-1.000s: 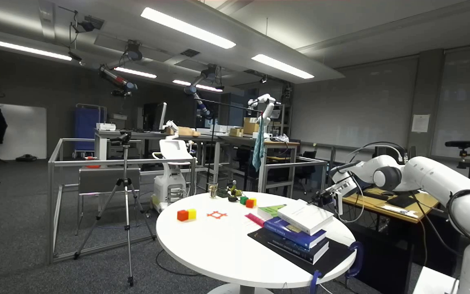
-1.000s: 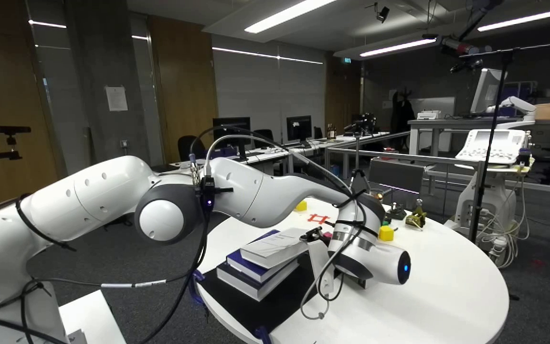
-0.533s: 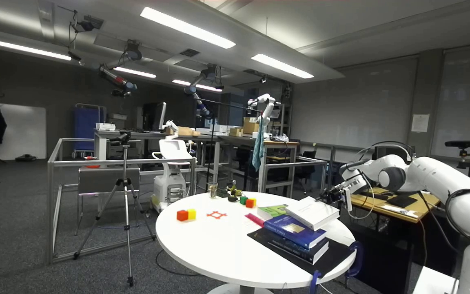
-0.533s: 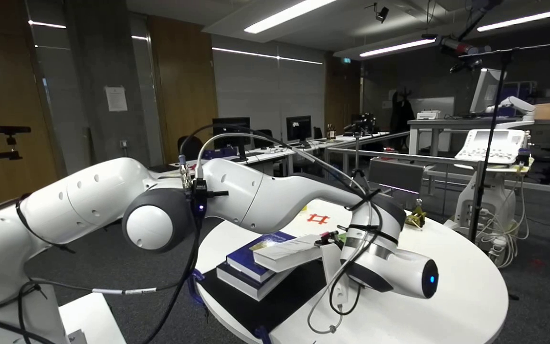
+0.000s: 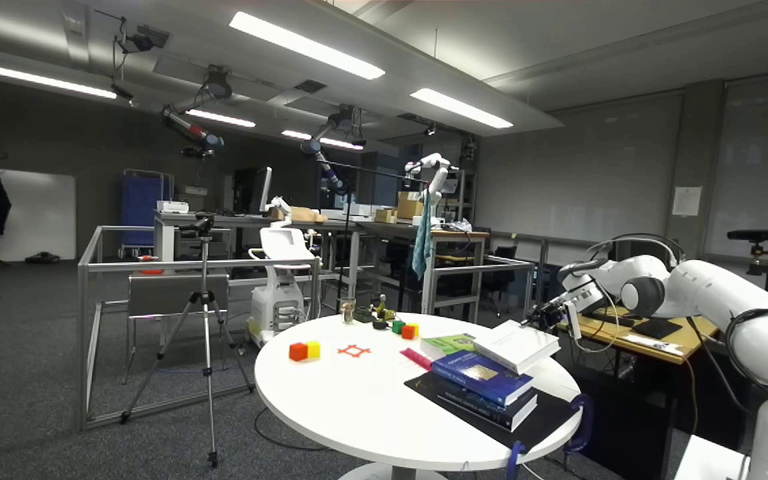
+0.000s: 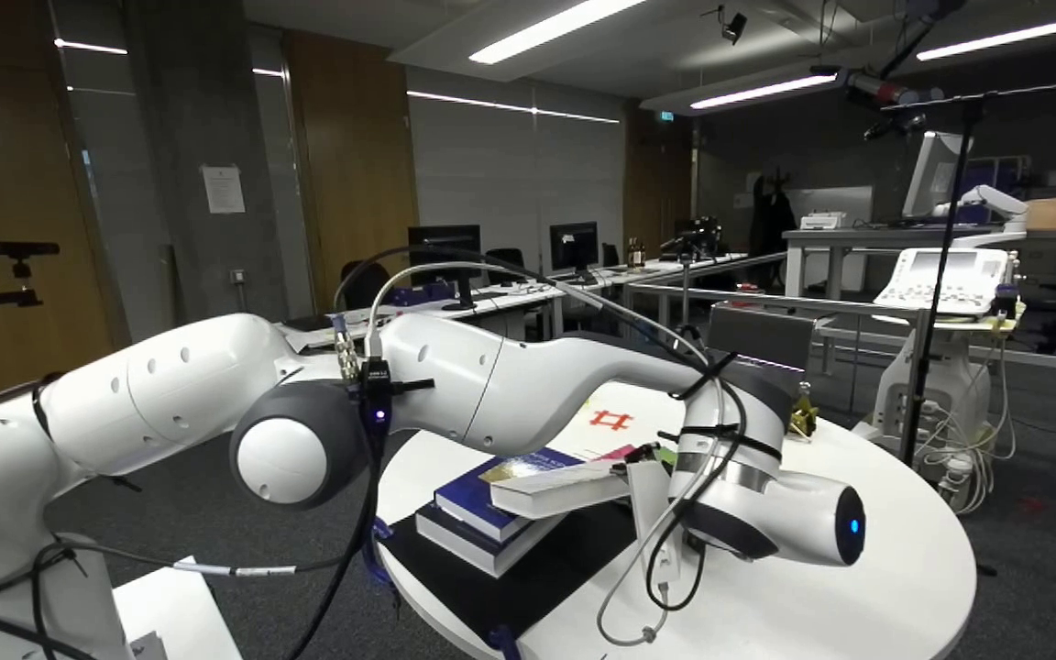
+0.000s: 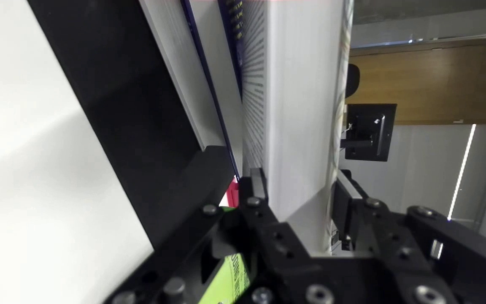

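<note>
Together, the white book (image 5: pixel 516 344) and my claw (image 7: pixel 302 188) have shifted sideways since a second ago, and more of the blue book (image 5: pixel 482 379) below is bared now. I hold the white book clenched at one end: in the wrist view, one of my fingers (image 7: pixel 258 185) lies along its lower cover, the other along its upper cover, and its pale edge fills the space between. It is tilted, turned out of line with the books below, and overlaps the blue book in both exterior views; I cannot tell whether those two touch.

Directly under the blue book lies a thick dark book (image 5: pixel 477 411), flat on a black mat (image 6: pixel 546 587). That mat is spread at the rim of my round white table (image 5: pixel 357 400), where blue clamps (image 5: pixel 587 421) grip the edge. Just beyond these books a green book (image 5: pixel 449 344) lies flat, with a pink strip (image 5: pixel 417 358) beside it.

Farther across the table stands a cluster of green, red and yellow blocks (image 5: pixel 410 331), with a glass container (image 5: pixel 347 311) farther along. Well apart from these, a red block (image 5: pixel 298 352) sits just beside a yellow block (image 5: pixel 314 349). My own white arm (image 5: pixel 724 293) reaches in from beside the table. Away from it, on the floor, I see a tripod (image 5: pixel 205 297) before a metal rail (image 5: pixel 151 267).
</note>
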You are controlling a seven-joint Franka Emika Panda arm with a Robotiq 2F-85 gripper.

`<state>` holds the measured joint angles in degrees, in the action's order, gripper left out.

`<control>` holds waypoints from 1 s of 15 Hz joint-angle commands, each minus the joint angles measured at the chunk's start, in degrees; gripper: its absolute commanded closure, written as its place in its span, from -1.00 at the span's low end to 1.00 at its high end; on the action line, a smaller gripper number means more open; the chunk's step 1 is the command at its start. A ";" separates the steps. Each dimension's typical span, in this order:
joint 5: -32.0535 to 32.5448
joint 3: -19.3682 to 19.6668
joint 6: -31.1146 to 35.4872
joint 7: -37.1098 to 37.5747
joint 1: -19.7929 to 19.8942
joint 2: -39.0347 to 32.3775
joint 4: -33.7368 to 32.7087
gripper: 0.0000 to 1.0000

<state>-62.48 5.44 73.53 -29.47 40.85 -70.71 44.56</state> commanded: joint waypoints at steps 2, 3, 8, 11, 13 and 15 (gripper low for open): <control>-1.00 -2.07 -8.59 5.94 2.79 -4.57 -10.94 0.67; -1.13 -2.13 -9.33 6.41 2.98 -5.24 -12.06 0.67; 4.02 -8.47 -8.92 7.79 5.63 -7.07 -15.14 0.67; 5.18 -10.99 -8.49 8.70 6.41 -8.66 -17.79 0.67; 6.06 -12.21 -8.75 8.91 6.53 -9.55 -19.76 0.67; 7.73 -13.03 -9.21 8.61 6.30 -10.18 -21.43 0.67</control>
<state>-55.28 -3.40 69.26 -25.02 45.74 -79.55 28.86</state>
